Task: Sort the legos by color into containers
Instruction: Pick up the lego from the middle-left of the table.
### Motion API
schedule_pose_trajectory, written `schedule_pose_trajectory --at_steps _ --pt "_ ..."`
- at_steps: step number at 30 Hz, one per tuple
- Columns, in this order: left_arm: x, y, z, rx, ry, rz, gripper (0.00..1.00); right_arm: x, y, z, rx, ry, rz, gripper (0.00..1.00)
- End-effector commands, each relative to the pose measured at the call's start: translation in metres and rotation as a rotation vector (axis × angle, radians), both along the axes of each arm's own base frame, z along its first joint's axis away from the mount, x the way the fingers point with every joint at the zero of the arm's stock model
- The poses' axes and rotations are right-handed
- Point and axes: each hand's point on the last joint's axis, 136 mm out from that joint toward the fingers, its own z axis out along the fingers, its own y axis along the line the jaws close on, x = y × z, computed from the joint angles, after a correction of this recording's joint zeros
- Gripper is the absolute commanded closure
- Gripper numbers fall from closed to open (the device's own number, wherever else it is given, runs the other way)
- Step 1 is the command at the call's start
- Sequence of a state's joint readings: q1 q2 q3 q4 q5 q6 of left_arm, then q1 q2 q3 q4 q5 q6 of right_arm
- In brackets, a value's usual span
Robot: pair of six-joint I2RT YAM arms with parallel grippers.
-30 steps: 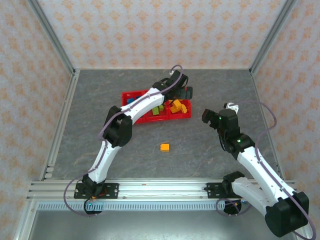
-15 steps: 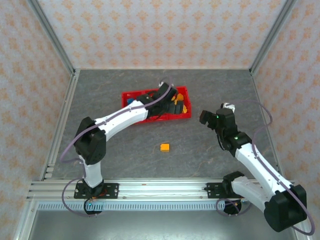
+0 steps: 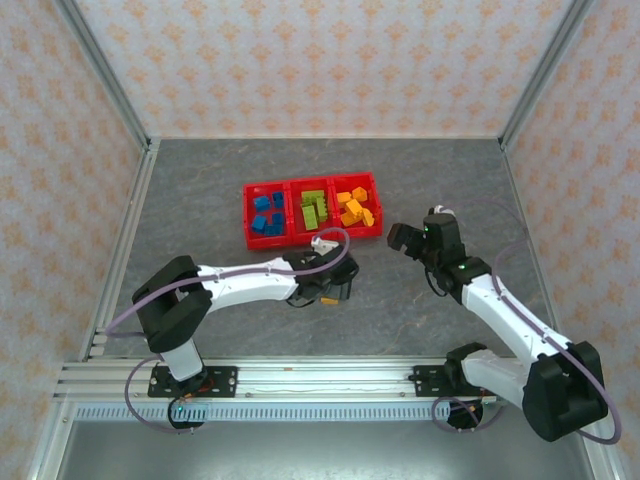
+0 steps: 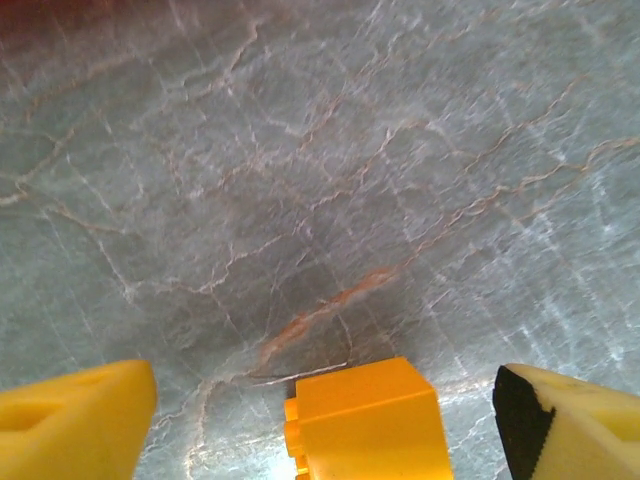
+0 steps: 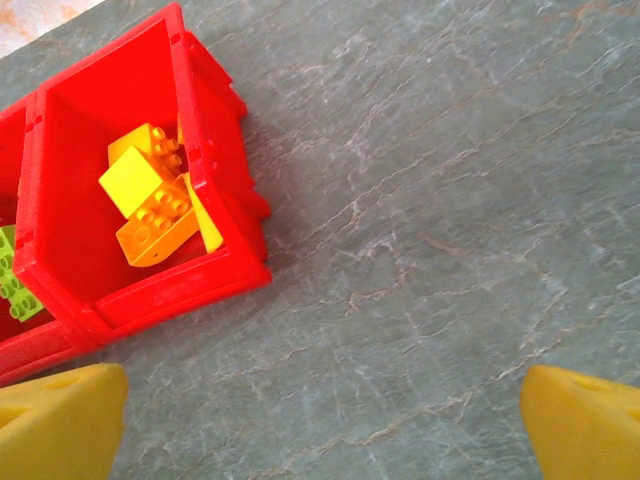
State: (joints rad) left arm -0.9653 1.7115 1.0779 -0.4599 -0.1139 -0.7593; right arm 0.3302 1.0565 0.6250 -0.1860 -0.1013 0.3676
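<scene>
Currently orange brick [image 4: 365, 415] is bracketed by left claw [image 4: 322, 420] on table [image 4: 300, 200].
Its fingers [image 4: 75, 420] are held wide, nothing gripped; brick is untouched between them. Beside bins [image 5: 170, 295], right claw [image 5: 322, 420] is spread wide, empty.

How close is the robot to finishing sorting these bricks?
Nearly done. The red tray already holds blue bricks, green bricks and orange bricks, each colour in its own bin. In hand: the left gripper stands open around a loose orange brick on the table, not gripping yet. Left: lift it into the orange bin. The right gripper hangs open beside the tray.
</scene>
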Motion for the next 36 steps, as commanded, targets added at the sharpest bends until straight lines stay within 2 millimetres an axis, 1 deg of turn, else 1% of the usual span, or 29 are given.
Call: schedule_pose_trajectory --at_steps 1,4,8,11,14,16,19,24,28,30,36 --pt "0.002 -0.009 0.002 -0.074 -0.014 0.06 0.14 0.006 0.009 0.007 0.059 -0.017 0.017 0.0" --pt "0.0 -0.012 -0.006 -0.079 0.004 0.054 0.19 0.006 0.011 0.007 0.058 -0.006 0.025 0.0" --pt "-0.004 -0.015 -0.016 -0.079 0.029 0.048 0.26 0.002 0.006 0.005 0.043 -0.005 0.015 0.0" --pt "-0.008 -0.009 -0.029 -0.042 0.056 0.058 0.28 0.001 0.004 0.0 0.04 -0.01 0.003 0.0" --pt "-0.015 -0.009 -0.042 -0.037 0.089 0.054 0.36 0.002 0.005 -0.003 0.04 0.002 0.006 0.0" --pt "-0.018 -0.011 -0.046 -0.043 0.099 0.051 0.41 0.004 0.006 -0.002 0.039 0.003 0.011 0.0" --pt "-0.02 -0.017 -0.048 -0.057 0.104 0.036 0.53 0.005 0.006 0.0 0.032 0.001 0.014 0.0" --pt "-0.019 -0.021 -0.045 -0.059 0.095 0.023 0.62 0.006 0.007 0.006 0.036 -0.011 0.018 0.0" --pt "-0.016 -0.028 -0.031 -0.108 0.051 0.007 0.67 0.005 0.006 0.01 0.031 -0.013 0.013 0.0" --pt "-0.013 -0.031 -0.024 -0.125 0.033 0.007 0.68 0.003 0.002 0.01 0.022 -0.019 -0.001 0.0" --pt "-0.005 -0.037 -0.011 -0.125 0.004 -0.006 0.73 -0.002 -0.003 0.007 0.022 -0.027 -0.017 0.0"
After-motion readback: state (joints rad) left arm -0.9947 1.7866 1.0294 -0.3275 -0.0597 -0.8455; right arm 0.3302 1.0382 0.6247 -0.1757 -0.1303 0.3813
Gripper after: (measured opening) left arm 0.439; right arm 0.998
